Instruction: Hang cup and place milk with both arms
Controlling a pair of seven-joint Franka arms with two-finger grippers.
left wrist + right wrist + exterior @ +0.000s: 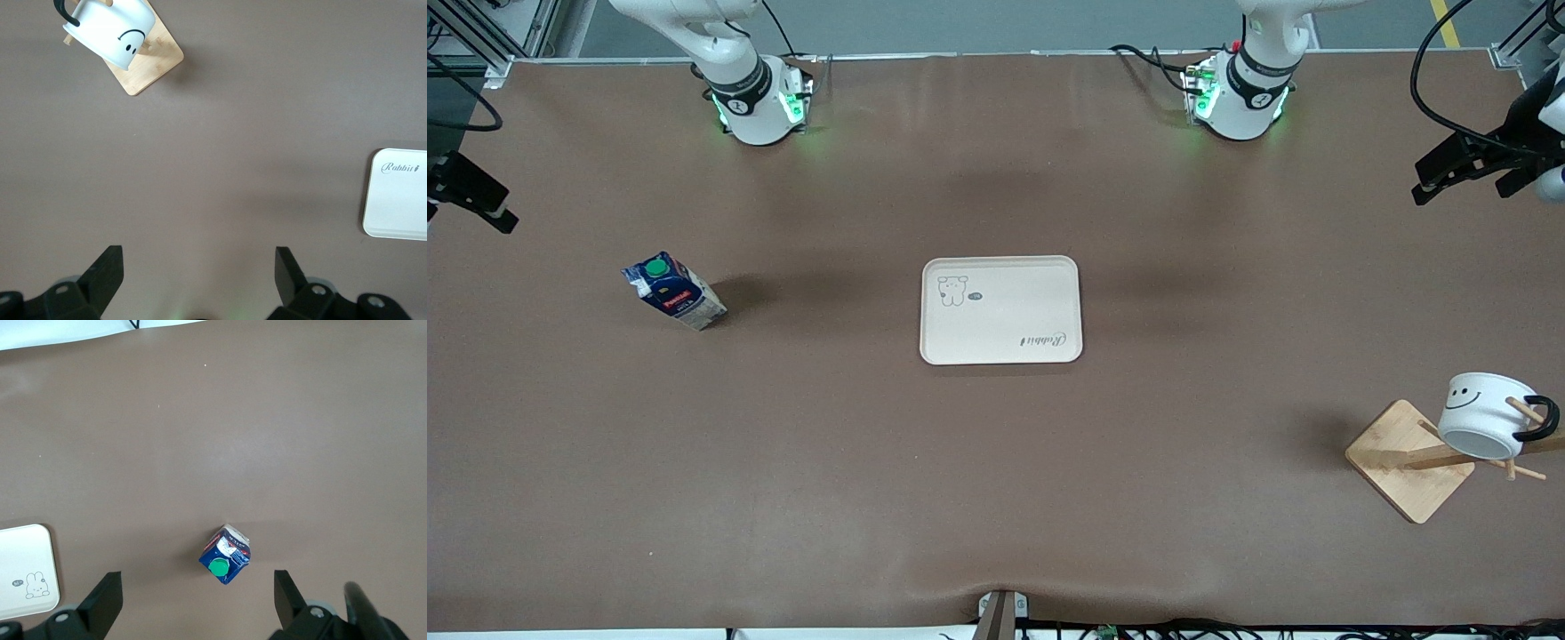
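The white smiley cup (1483,412) hangs by its black handle on a peg of the wooden rack (1405,462), near the left arm's end of the table; it also shows in the left wrist view (110,30). The blue milk carton (672,290) with the green cap stands on the table toward the right arm's end. My left gripper (1463,182) is open and empty, high over the table's edge at that arm's end (199,267). My right gripper (480,200) is open and empty, high above the table, with the milk (225,563) below it between its fingers (198,590).
A cream rectangular tray (1000,347) with a rabbit drawing lies in the middle of the table, empty; its edge shows in both wrist views (400,200) (27,553). Brown table mat lies all around. Cables run along the table's nearest edge.
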